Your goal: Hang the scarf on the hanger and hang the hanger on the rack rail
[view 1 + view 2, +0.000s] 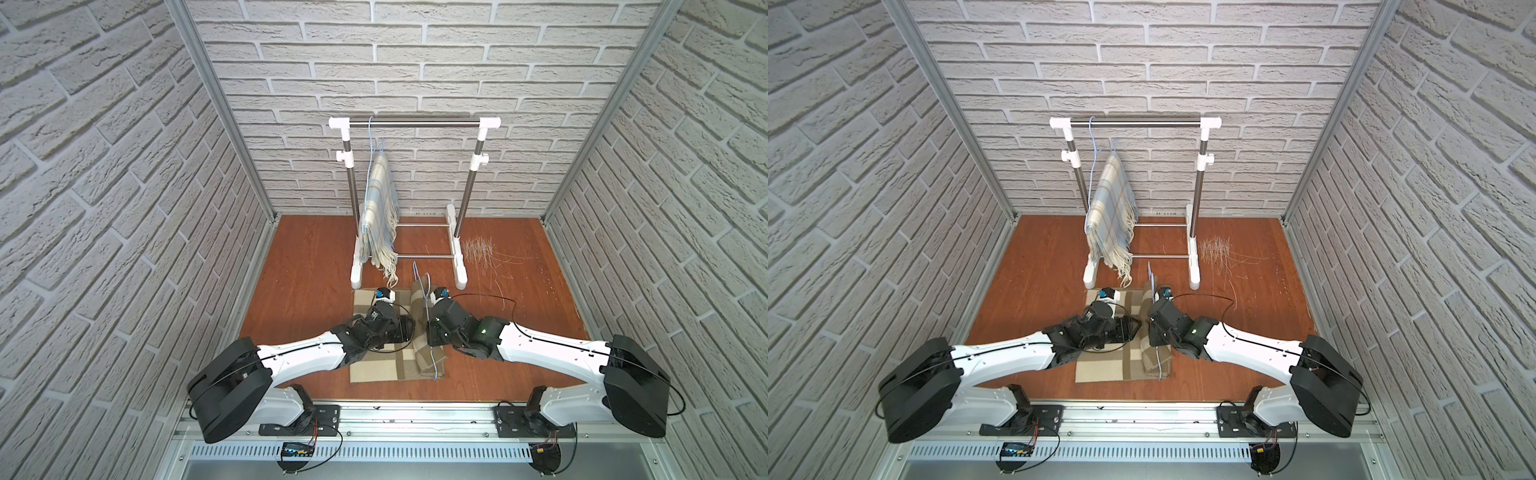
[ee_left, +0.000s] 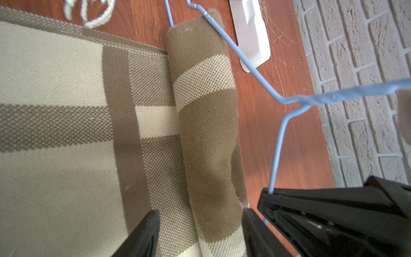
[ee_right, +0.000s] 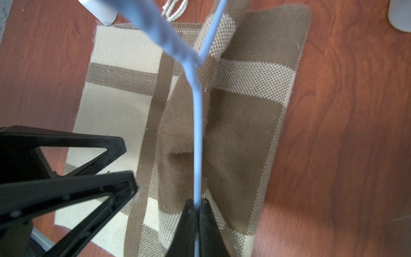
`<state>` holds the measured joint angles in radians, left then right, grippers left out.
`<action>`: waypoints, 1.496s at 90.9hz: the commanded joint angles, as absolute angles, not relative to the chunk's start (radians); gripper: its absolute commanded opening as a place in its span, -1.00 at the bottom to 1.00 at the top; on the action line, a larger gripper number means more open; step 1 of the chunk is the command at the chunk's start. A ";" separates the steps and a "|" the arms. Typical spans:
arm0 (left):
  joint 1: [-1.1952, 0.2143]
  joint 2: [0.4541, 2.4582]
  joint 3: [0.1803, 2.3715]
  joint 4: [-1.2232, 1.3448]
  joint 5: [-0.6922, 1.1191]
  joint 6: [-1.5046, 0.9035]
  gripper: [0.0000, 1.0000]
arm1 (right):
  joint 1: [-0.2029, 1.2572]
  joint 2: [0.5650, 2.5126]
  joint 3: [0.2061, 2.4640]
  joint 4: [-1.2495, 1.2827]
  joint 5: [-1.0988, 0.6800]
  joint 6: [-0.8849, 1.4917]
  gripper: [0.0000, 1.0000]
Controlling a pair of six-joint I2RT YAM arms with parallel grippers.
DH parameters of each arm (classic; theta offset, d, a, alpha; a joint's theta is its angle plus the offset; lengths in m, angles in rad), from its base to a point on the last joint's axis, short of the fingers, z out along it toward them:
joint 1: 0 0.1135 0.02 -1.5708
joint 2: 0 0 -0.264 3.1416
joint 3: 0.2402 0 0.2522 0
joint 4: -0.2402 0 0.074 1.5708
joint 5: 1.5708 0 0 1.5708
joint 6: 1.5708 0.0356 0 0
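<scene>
While both top views hide the grip under the wrists, the wrist views show it: the right jaws pinch the wire of the blue hanger (image 3: 197, 133), and the left jaws stand spread either side of a raised fold of the brown-and-cream scarf (image 2: 206, 133). That scarf lies on the table (image 1: 519, 332) before the rack (image 1: 415, 122), fold and hanger both running from the robot toward it. Only the top views show a pale plaid scarf (image 1: 380, 199) hanging there.

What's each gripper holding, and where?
Right gripper pinches the blue hanger on a shoulder wire, below the twisted neck. Left gripper is open astride the folded scarf, holding nothing.
</scene>
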<state>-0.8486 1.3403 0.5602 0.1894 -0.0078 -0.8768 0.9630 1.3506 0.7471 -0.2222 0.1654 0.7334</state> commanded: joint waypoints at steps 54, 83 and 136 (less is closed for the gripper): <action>-0.788 1.555 0.707 0.327 0.043 -0.799 -1.00 | 0.954 1.243 0.743 -0.359 0.166 0.731 -0.94; -0.685 1.178 0.652 -0.003 0.046 -0.804 -1.00 | 0.956 1.262 0.767 -0.360 0.193 0.744 -0.94; -0.562 0.973 0.313 -0.106 0.021 -0.888 -0.32 | 0.953 1.258 0.769 -0.335 0.192 0.718 -0.94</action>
<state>-0.5625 1.0088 0.3267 -0.1005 0.0765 -0.8734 0.9581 1.2919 0.7265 -0.2943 0.1764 0.7509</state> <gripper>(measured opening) 0.299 0.092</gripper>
